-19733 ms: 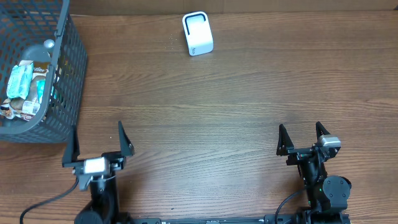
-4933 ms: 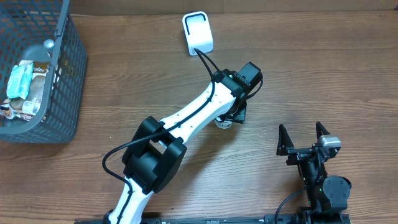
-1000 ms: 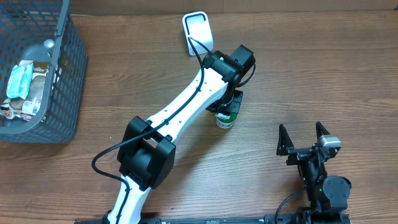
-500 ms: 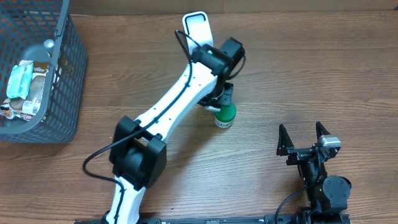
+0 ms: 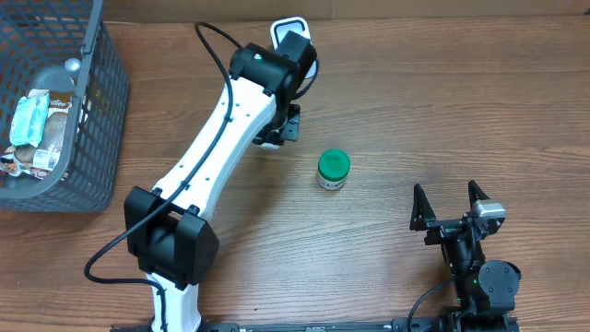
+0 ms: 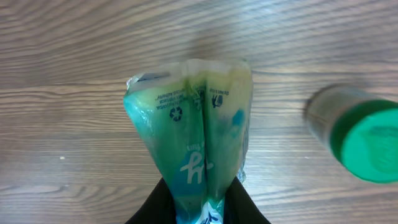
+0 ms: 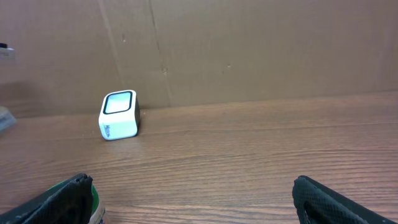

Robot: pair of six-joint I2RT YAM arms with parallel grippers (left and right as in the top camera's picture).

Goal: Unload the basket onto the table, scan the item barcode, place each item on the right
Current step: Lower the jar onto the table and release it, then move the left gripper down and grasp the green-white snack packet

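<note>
You're clamping the left gripper [image 6: 198,208] on a green pouch [image 6: 194,127], and its dark fingers are pinching the narrow end of the pack at the bottom of the left wrist view. The pouch is fanning out wider away from the fingers, showing small printed recycling marks near its sealed edge. Bare wood table [image 5: 415,111] is lying behind it; whether the pack is touching the wood, I cannot tell.

From overhead, your left arm is reaching far across the table, and its wrist is covering the near part of the white barcode scanner [image 7: 119,115]. The gripper is sitting just on the near side of that scanner, so the pouch is hanging close to it.

A green-lidded jar [image 5: 333,169] is standing upright on the table, apart from the gripper, between the scanner and your right arm. In the left wrist view it is showing blurred at the right edge.

Your right gripper [image 5: 445,194] is resting at the near edge with its fingers spread wide and nothing between them, looking across at the scanner.

The plastic basket [image 5: 92,83] is sitting at the far left with several packets inside.
</note>
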